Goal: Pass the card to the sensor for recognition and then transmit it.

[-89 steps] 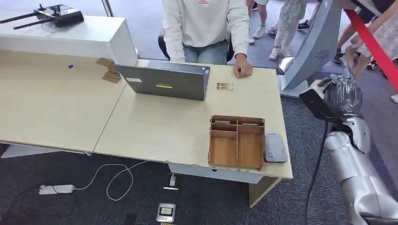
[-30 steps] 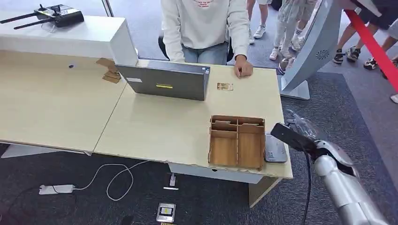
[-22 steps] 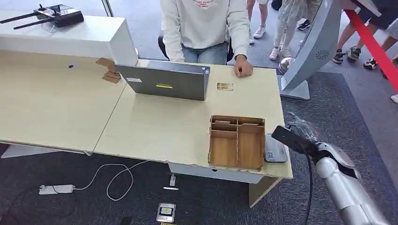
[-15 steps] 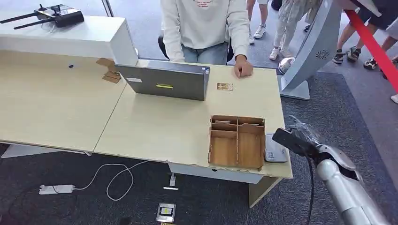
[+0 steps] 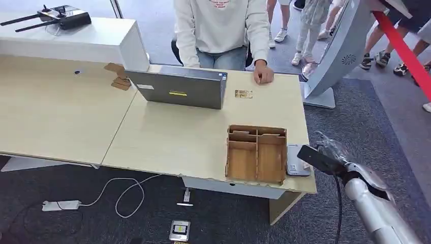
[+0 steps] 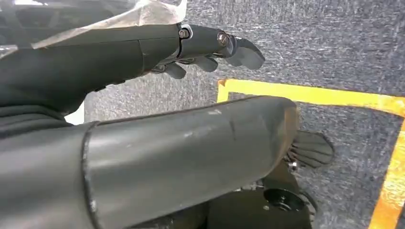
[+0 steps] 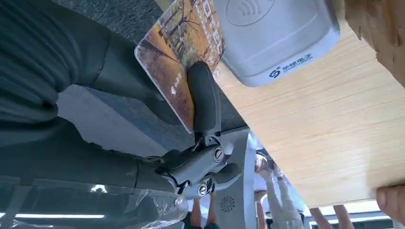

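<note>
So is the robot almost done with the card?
About halfway. Done: the right hand already holds the card and is at the table's corner. In hand: the card's edge is at the grey sensor, whether touching I cannot tell. Left: passing it on, perhaps to the person seated behind the laptop. The left hand hangs empty.

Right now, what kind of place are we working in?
Probably a reception or check-in desk at a public demo or exhibition. A person sits behind a laptop at the wooden counter, a card reader lies near its edge, and onlookers stand behind a red barrier tape.
</note>
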`<state>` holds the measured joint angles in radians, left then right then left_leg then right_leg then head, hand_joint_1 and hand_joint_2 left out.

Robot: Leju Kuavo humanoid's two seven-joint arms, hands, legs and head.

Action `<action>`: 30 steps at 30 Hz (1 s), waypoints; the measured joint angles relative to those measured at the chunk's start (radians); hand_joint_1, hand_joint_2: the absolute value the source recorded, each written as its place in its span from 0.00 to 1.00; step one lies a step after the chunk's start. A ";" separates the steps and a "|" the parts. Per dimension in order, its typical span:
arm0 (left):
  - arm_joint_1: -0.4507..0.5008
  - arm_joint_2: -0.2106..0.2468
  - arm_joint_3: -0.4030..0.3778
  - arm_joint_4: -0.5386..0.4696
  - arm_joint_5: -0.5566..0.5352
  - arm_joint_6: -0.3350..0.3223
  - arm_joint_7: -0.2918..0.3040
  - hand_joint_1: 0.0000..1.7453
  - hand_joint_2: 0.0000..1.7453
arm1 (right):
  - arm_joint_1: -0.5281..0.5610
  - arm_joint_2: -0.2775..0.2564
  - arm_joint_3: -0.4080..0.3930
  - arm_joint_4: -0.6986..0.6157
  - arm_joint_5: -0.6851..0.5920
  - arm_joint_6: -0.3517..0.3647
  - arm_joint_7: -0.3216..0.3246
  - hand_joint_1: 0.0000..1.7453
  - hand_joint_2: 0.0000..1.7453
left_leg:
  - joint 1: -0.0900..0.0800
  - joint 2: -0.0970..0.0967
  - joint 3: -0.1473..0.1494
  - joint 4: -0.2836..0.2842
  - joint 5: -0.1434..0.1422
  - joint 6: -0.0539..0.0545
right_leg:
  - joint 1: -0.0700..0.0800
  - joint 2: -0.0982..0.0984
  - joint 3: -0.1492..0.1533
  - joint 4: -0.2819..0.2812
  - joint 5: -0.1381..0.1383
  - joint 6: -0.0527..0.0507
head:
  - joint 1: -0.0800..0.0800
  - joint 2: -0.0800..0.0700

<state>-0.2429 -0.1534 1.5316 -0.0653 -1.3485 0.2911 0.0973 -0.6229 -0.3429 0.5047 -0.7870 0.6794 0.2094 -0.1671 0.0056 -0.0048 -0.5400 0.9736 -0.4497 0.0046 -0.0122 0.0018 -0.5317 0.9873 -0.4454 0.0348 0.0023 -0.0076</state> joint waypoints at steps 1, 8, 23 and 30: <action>0.000 0.003 0.000 0.002 -0.004 -0.001 0.001 0.00 0.00 | -0.001 0.000 0.002 0.005 0.000 0.001 0.000 1.00 1.00 | 0.000 0.000 0.000 0.000 0.000 0.000 | 0.000 0.000 0.000 0.000 0.000 0.000 | 0.000 0.000; -0.001 0.010 0.000 0.012 -0.022 0.001 -0.002 0.00 0.00 | -0.006 0.001 0.010 0.030 0.000 0.000 0.000 1.00 1.00 | 0.000 0.000 0.001 0.000 0.000 0.000 | 0.000 0.000 0.001 0.000 0.000 0.000 | 0.000 0.000; -0.038 0.003 0.000 0.015 -0.032 -0.010 0.000 0.00 0.00 | -0.042 0.018 0.021 0.063 0.018 -0.046 -0.010 1.00 1.00 | 0.000 0.000 0.001 0.000 0.000 0.000 | 0.000 0.000 0.002 0.000 0.000 0.000 | 0.000 0.000; -0.042 0.002 0.000 0.015 -0.041 -0.015 -0.021 0.00 0.00 | -0.059 0.029 0.027 0.075 0.017 -0.134 -0.026 1.00 1.00 | 0.000 0.000 0.001 0.000 0.000 0.000 | 0.000 0.000 0.001 0.000 0.000 0.000 | 0.000 0.000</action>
<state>-0.2854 -0.1518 1.5316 -0.0500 -1.3897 0.2766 0.0767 -0.6818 -0.3143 0.5318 -0.7118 0.6965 0.0754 -0.1927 0.0054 -0.0049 -0.5394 0.9737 -0.4495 0.0045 -0.0125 0.0018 -0.5308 0.9875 -0.4450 0.0348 0.0023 -0.0076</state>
